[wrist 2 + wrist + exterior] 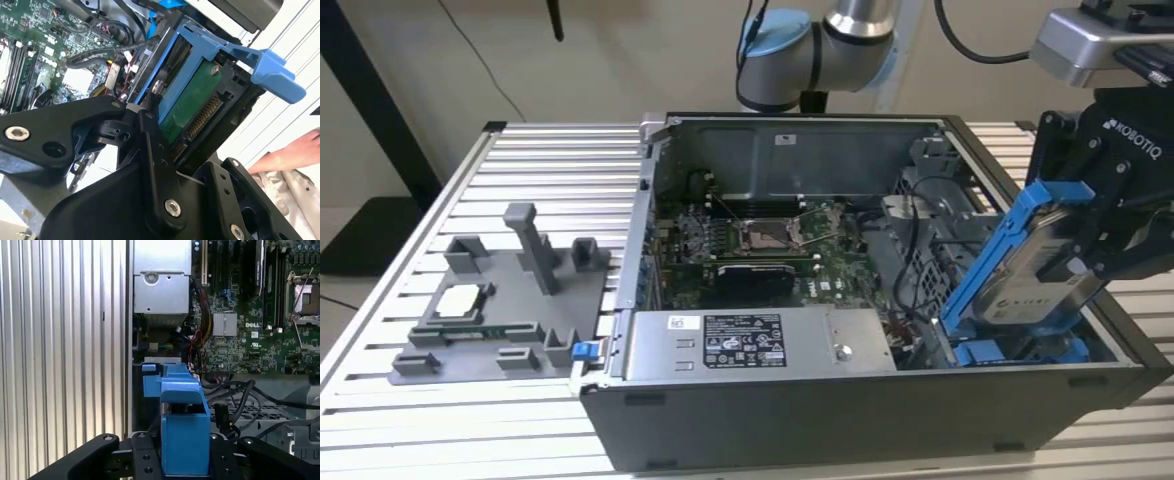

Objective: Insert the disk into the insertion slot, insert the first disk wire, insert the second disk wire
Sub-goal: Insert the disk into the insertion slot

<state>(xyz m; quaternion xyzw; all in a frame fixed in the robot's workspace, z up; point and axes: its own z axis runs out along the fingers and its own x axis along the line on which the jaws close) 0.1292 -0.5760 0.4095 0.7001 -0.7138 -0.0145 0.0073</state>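
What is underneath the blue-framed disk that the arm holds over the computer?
Under the tilted disk, clamped in the jaws, sit the blue tabs of the grey drive cage. The disk itself covers what lies inside that bay.

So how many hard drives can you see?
1: the disk, gripped by the claw, tilted above the computer case at the exterior view's right. Others may be hidden inside.
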